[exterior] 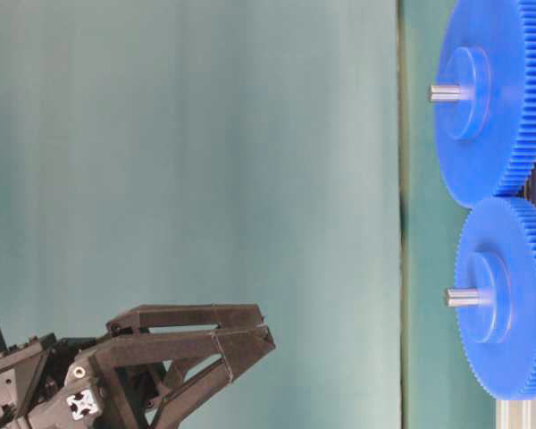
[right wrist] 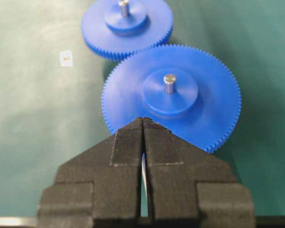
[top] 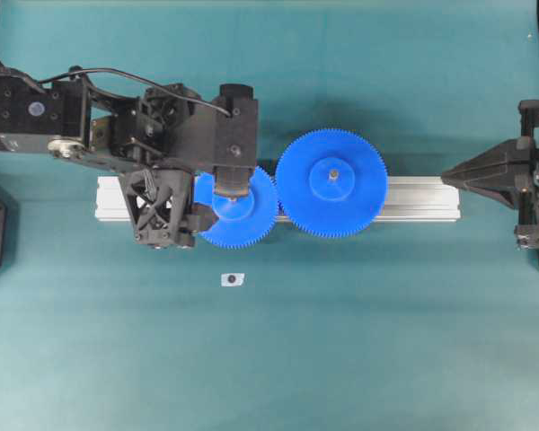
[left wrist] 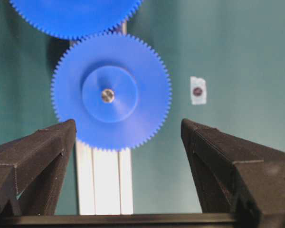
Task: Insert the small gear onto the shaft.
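Observation:
The small gear [left wrist: 111, 90] lies flat on the aluminium rail [left wrist: 104, 180], with the silvery shaft [left wrist: 107, 95] showing in its hub hole. Its teeth meet those of the larger blue gear [top: 331, 184]. In the table-level view the shaft [exterior: 462, 297] sticks out of the small gear's hub [exterior: 509, 295]. My left gripper [left wrist: 128, 122] is open and empty. It hovers above the small gear [top: 251, 211] without touching it. My right gripper [right wrist: 143, 119] is shut on nothing. It sits at the rail's right end [top: 447, 175], pointing at the larger gear [right wrist: 171, 95].
A small white tag with a black dot [top: 232, 279] lies on the teal table in front of the rail. The larger gear carries its own grey pin [right wrist: 169, 81]. The left arm's body [top: 117, 126] covers the rail's left part.

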Controlling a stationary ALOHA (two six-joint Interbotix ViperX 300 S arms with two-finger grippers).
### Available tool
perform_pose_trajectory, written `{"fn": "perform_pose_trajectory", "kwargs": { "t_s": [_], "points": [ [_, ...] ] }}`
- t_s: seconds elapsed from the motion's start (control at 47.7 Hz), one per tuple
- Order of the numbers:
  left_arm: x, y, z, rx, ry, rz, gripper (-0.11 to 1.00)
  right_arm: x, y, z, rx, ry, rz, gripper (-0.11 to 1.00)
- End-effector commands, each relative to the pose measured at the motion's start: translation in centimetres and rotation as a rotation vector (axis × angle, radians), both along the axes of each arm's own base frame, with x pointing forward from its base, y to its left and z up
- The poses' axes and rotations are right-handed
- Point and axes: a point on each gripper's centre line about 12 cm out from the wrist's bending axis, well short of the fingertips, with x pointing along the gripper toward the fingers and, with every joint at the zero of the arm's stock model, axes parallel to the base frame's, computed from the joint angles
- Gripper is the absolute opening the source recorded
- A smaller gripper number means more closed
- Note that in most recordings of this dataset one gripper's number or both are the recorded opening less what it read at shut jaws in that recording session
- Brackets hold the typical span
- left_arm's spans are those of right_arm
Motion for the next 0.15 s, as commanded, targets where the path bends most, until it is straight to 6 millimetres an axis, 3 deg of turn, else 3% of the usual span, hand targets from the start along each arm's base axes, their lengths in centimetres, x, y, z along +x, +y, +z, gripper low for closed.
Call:
{"fn": "perform_pose_trajectory", "kwargs": {
  "t_s": [0.0,0.126],
  "points": [
    [-0.13,-0.05,1.33,0.003,-0.041,-0.002,0.84,0.2,-0.05,0.32,0.01,-0.01,-0.006,0.0],
    [-0.11,-0.05,1.39,0.003,-0.043,-0.002,0.84,0.2,-0.05,0.32,0.01,-0.01,-0.006,0.01]
  ]
}}
